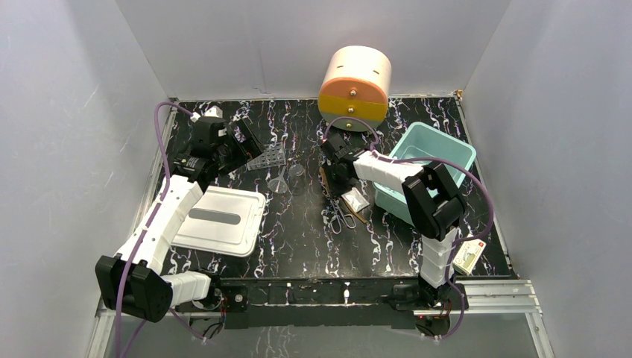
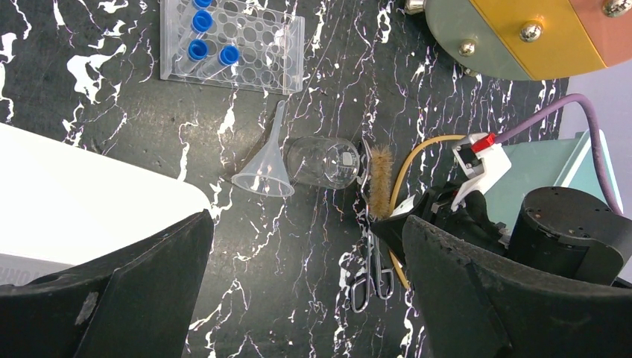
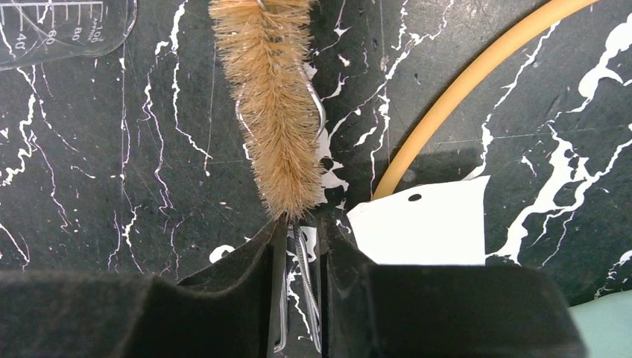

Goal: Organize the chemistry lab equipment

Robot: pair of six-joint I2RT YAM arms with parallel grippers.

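My right gripper [image 3: 300, 224] is low over the table, its jaws nearly closed on the twisted wire stem of the tan-bristled brush [image 3: 272, 97]; an arm of the metal tongs also lies between the fingers. Tan rubber tubing [image 3: 462, 82] and a small clear bag [image 3: 425, 224] lie just right of it. My left gripper [image 2: 309, 298] is open and empty, held above the table. Below it I see the clear funnel [image 2: 264, 175], a clear beaker [image 2: 320, 160], the metal tongs [image 2: 370, 261] and the clear grid rack [image 2: 253, 52] holding blue-capped tubes [image 2: 197, 51].
A teal bin [image 1: 432, 149] stands at the right, behind my right arm. A white lid or tray [image 1: 220, 218] lies at the left. The cream-and-orange drawer unit [image 1: 355, 88] is at the back. A small card box [image 1: 468, 256] sits at the front right.
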